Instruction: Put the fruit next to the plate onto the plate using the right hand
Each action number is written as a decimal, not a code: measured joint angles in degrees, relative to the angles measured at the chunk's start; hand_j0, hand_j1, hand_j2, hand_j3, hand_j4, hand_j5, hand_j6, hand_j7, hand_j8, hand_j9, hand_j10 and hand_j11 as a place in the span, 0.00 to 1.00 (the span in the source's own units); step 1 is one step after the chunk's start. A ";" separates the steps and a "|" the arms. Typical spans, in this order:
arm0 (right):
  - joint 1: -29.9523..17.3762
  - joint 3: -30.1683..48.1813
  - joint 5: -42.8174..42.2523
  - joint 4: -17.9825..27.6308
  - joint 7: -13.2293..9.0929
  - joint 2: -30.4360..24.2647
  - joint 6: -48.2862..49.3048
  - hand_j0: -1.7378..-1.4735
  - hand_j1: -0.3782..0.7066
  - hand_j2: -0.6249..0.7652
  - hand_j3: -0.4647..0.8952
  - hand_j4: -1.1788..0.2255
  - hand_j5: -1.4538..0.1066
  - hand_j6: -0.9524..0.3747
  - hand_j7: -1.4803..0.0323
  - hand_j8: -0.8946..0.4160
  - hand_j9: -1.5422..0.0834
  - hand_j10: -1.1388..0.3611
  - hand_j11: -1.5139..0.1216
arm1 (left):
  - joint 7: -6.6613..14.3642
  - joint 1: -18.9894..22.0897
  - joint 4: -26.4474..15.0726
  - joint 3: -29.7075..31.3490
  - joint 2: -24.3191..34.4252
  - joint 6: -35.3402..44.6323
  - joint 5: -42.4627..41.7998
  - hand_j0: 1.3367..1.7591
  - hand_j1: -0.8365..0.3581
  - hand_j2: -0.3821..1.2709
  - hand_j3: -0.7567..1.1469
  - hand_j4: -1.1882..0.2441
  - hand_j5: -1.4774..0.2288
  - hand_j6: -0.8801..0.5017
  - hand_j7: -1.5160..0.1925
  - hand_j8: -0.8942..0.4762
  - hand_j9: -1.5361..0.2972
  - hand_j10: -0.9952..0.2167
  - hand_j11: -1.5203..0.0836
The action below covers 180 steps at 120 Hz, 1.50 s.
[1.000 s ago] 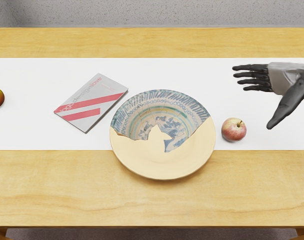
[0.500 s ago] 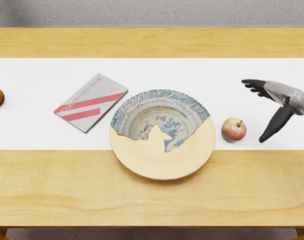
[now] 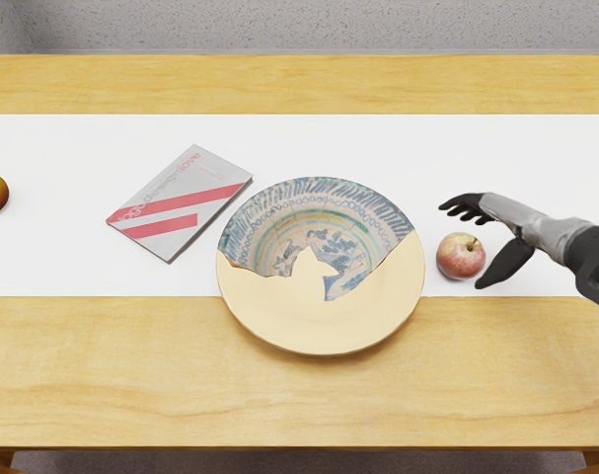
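One apple (image 3: 461, 256) is seen on the surface (image 3: 299, 395), just right of the plate (image 3: 309, 321). The right hand (image 3: 504, 215) is held close beside the apple, fingers (image 3: 462, 207) spread wide, nothing grasped.

The only lettering in view stands on the grey book (image 3: 179, 202) lying left of the plate (image 3: 319, 331). Small pale letters run slantwise along its cover, following the upper of its two red diagonal stripes. They are too small and blurred to read, so no word, brand or number can be made out. The blue painted marks on the plate look like ornament; no letter or figure can be told among them. Nothing legible shows anywhere.
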 joint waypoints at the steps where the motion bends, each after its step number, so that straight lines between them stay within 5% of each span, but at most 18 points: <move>1: -0.03 -0.11 -0.13 0.00 -0.05 0.08 -0.09 0.30 0.30 0.42 0.34 0.66 0.72 0.52 0.76 0.48 0.75 0.59 0.73 | 0.00 0.00 0.00 0.00 0.00 0.00 0.00 0.76 0.75 0.26 0.40 0.66 0.68 0.46 0.70 0.47 0.66 0.62 0.75; 72: -0.01 -3.39 -3.83 -2.14 -1.33 5.19 -4.86 0.30 0.36 0.41 0.34 0.61 0.68 0.48 0.71 0.44 0.70 0.55 0.68 | 0.00 0.00 0.01 0.00 0.00 0.00 0.00 0.76 0.75 0.26 0.40 0.66 0.68 0.46 0.70 0.47 0.66 0.62 0.75; 95: 0.07 -3.94 -4.29 -3.50 -1.39 6.22 -4.75 0.30 0.39 0.41 0.34 0.57 0.67 0.45 0.69 0.46 0.68 0.61 0.66 | -0.01 0.00 0.01 -0.01 0.00 0.00 0.01 0.76 0.75 0.26 0.40 0.66 0.68 0.46 0.70 0.47 0.66 0.62 0.75; 123: 0.09 -3.86 -3.92 -4.85 -1.34 5.79 -4.45 0.30 0.48 0.40 0.34 0.52 0.60 0.39 0.62 0.45 0.62 0.51 0.59 | 0.00 0.00 0.02 -0.01 0.00 0.00 0.00 0.76 0.75 0.26 0.40 0.66 0.68 0.46 0.70 0.47 0.66 0.62 0.75; 142: 0.06 -3.83 -3.71 -5.67 -1.35 5.69 -4.40 0.31 0.47 0.49 0.34 0.49 0.56 0.36 0.58 0.45 0.57 0.50 0.55 | 0.00 0.00 0.03 -0.01 0.00 0.00 0.00 0.76 0.75 0.26 0.40 0.66 0.68 0.46 0.70 0.47 0.66 0.62 0.75; 180: -0.59 -3.91 -3.85 -7.75 -0.96 6.29 -4.79 0.34 0.43 0.51 0.34 0.45 0.52 0.32 0.54 0.42 0.54 0.45 0.52 | -0.01 0.00 0.02 -0.02 0.00 0.00 0.01 0.76 0.75 0.26 0.40 0.66 0.68 0.46 0.70 0.47 0.66 0.62 0.75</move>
